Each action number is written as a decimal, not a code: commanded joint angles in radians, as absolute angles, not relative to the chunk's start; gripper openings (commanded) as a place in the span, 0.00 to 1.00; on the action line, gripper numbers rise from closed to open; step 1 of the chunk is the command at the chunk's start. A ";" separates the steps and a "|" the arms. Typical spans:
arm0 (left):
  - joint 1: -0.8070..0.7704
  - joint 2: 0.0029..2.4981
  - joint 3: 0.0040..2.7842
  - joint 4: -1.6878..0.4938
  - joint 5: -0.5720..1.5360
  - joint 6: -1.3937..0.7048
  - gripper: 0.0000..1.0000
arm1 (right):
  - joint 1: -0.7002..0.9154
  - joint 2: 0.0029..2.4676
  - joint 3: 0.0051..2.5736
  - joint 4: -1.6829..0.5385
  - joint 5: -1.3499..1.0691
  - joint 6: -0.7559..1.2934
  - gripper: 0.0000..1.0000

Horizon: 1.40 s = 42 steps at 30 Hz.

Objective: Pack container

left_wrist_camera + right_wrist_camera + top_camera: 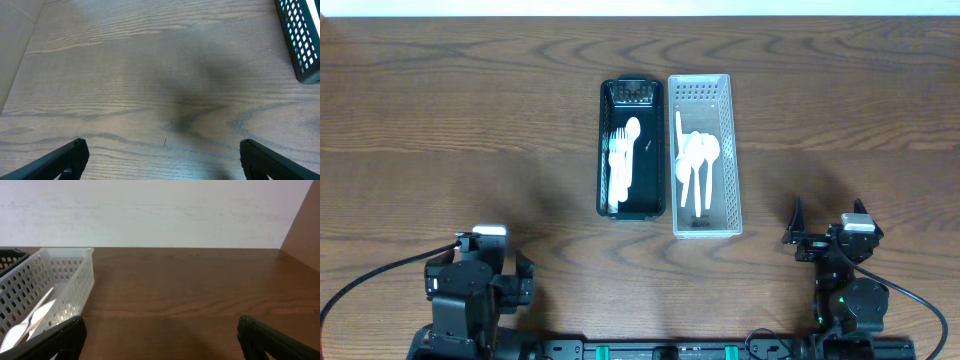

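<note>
A black basket [603, 150] at the table's middle holds white plastic forks and a spoon [622, 160]. Beside it on the right, a white basket [732, 160] holds several white spoons [697, 160]. My left gripper [480, 270] is open and empty at the front left; its wrist view [162, 155] shows bare wood and the black basket's corner [305, 45]. My right gripper [825, 240] is open and empty at the front right; its wrist view [160, 335] shows the white basket [70, 275] at the left.
The wooden table [440, 120] stretches out on both sides of the baskets. A pale wall [150, 210] lies beyond the far edge. The arm bases sit at the front edge.
</note>
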State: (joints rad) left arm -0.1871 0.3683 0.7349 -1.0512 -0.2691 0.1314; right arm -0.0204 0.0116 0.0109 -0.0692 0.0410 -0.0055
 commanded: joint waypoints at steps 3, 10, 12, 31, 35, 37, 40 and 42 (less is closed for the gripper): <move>-0.176 0.358 0.736 -1.055 -0.279 0.134 0.98 | -0.025 0.005 0.006 -0.070 0.036 0.014 0.99; -0.063 0.169 0.736 -0.969 -0.149 0.118 0.98 | -0.025 0.005 0.006 -0.070 0.036 0.014 0.99; -0.049 0.089 0.736 -0.963 -0.138 0.078 0.98 | -0.025 0.005 0.006 -0.070 0.036 0.014 0.99; -0.038 0.002 0.311 -0.226 -0.138 -0.021 0.98 | -0.025 0.005 0.006 -0.070 0.036 0.014 0.99; -0.038 0.002 0.207 -0.125 -0.138 -0.021 0.98 | -0.025 0.005 0.006 -0.070 0.036 0.014 0.99; -0.038 0.002 0.178 -0.121 -0.137 -0.021 0.98 | -0.025 0.005 0.006 -0.070 0.036 0.014 0.99; -0.038 0.002 0.134 -0.122 -0.108 -0.020 0.98 | -0.025 0.005 0.006 -0.070 0.036 0.014 0.99; -0.038 0.002 0.107 -0.122 -0.081 -0.020 0.98 | -0.025 0.005 0.006 -0.070 0.036 0.014 0.99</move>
